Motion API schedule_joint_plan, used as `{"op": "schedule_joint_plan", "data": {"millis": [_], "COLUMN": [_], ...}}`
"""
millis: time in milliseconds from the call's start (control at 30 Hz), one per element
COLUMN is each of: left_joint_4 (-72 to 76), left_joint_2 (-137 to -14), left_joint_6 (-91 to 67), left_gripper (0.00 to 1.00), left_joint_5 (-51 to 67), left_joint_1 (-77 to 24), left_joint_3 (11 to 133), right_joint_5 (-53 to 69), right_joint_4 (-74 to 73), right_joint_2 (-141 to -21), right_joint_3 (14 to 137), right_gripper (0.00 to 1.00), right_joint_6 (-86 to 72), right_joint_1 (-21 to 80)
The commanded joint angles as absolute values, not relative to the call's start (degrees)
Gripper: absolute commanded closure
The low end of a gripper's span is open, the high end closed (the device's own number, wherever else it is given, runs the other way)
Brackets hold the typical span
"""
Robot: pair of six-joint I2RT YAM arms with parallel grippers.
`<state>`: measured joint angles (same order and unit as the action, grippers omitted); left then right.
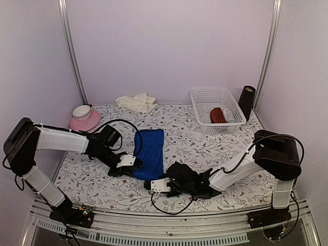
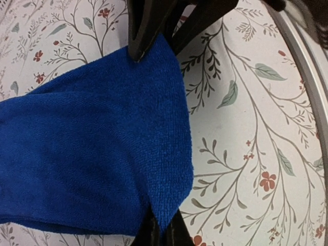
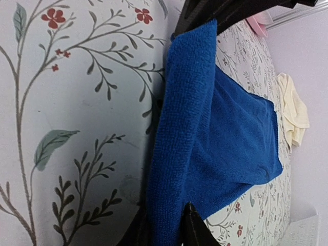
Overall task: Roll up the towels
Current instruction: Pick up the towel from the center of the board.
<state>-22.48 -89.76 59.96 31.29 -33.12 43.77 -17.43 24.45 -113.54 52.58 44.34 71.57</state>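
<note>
The left claw (image 1: 136,165) clenches and the right claw (image 1: 156,180) is closing on the near edge of the blue towel (image 1: 151,146), seemingly to start an even roll.

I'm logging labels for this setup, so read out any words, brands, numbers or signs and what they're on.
None: no text can be read anywhere.
The blue towel, cream towel, white basket and dark red roll show no label; the tablecloth bears only printed leaves and flowers.
</note>
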Motion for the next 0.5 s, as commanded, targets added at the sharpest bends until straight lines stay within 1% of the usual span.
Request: {"op": "schedule_joint_plan", "data": {"millis": [0, 33, 67, 200, 267, 333, 367, 467], "left_joint_4": [-24.3, -24.3, -24.3, -24.0, -22.9, -20.6, -19.7, -16.7], "left_joint_2": [-90.9, -91.0, -90.9, -89.2, -86.9, -84.9, -84.0, -82.0], "left_joint_6": [60.9, 61.0, 61.2, 62.0, 62.4, 62.7, 62.8, 62.5], "left_gripper": [0.97, 0.93, 0.86, 0.45, 0.27, 0.18, 0.17, 0.16], "left_joint_5": [32.6, 32.3, 31.7, 29.1, 28.9, 28.5, 28.3, 26.9], "left_joint_1": [-32.3, -32.3, -32.3, -32.4, -32.4, -32.9, -33.4, -35.9], "left_joint_3": [44.4, 44.2, 44.1, 42.7, 41.0, 39.0, 38.0, 34.8], "right_joint_5": [-20.7, -20.3, -19.4, -13.6, -11.0, -9.0, -8.1, -4.7], "right_joint_4": [25.9, 25.5, 24.3, 13.0, 7.1, 3.9, 3.1, 1.2], "right_joint_2": [-114.7, -114.4, -114.0, -111.6, -110.4, -109.3, -108.8, -107.7], "right_joint_3": [53.2, 53.2, 53.5, 57.4, 59.2, 60.3, 60.4, 60.9], "right_gripper": [0.9, 0.95, 0.97, 0.98, 0.98, 0.98, 0.98, 0.98], "right_joint_6": [42.7, 42.5, 42.1, 38.3, 35.9, 34.1, 33.5, 31.3], "right_joint_1": [71.7, 71.7, 71.7, 71.9, 71.8, 71.8, 71.8, 71.7]}}
